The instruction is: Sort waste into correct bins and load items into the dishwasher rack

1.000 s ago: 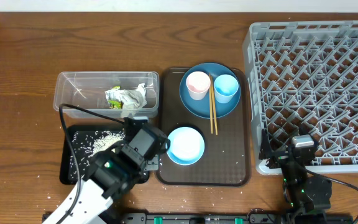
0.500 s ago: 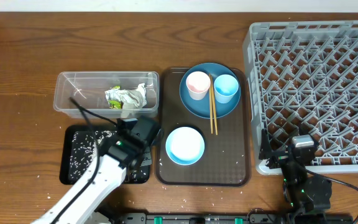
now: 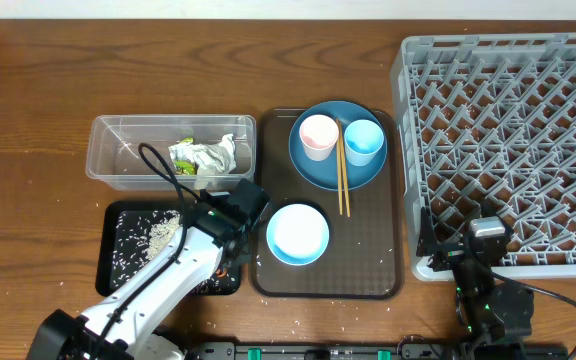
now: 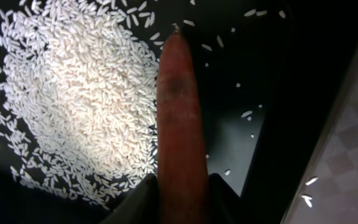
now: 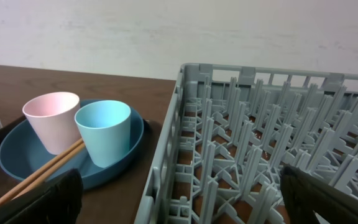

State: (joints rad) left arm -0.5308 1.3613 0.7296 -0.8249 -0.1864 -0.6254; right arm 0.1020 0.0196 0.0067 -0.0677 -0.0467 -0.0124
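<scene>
My left gripper (image 4: 182, 186) is opening and letting go of the small orange carrot (image 4: 178, 106), tip forward, low over the shallow black tray (image 4: 272, 93), beside a pile of white rice (image 4: 79, 106). In the overhead view this gripper (image 3: 223, 262) is at the black tray's (image 3: 118, 285) right end. The crumpled wrapper (image 3: 203, 157) lies in the clear tub (image 3: 118, 160). The dark-blue plate (image 3: 313, 168) holds the pink cup (image 3: 318, 135), light-blue cup (image 3: 364, 140) and chopsticks (image 3: 343, 185). The light-blue bowl (image 3: 298, 233) sits in front of it. My right gripper (image 5: 179, 199) is open and empty by the grey rack (image 3: 508, 130).
The plate and bowl stand on a larger brown serving tray (image 3: 368, 275) between the bins and the rack. A few rice grains lie on the wooden table (image 3: 28, 120) near its front edge. The rack's near corner is close to my right gripper (image 3: 473, 250).
My left arm has lowered and turned its wrist over the black tray's right end, carrot now being let go. More of the rice in the tray shows. The right arm has not moved.
</scene>
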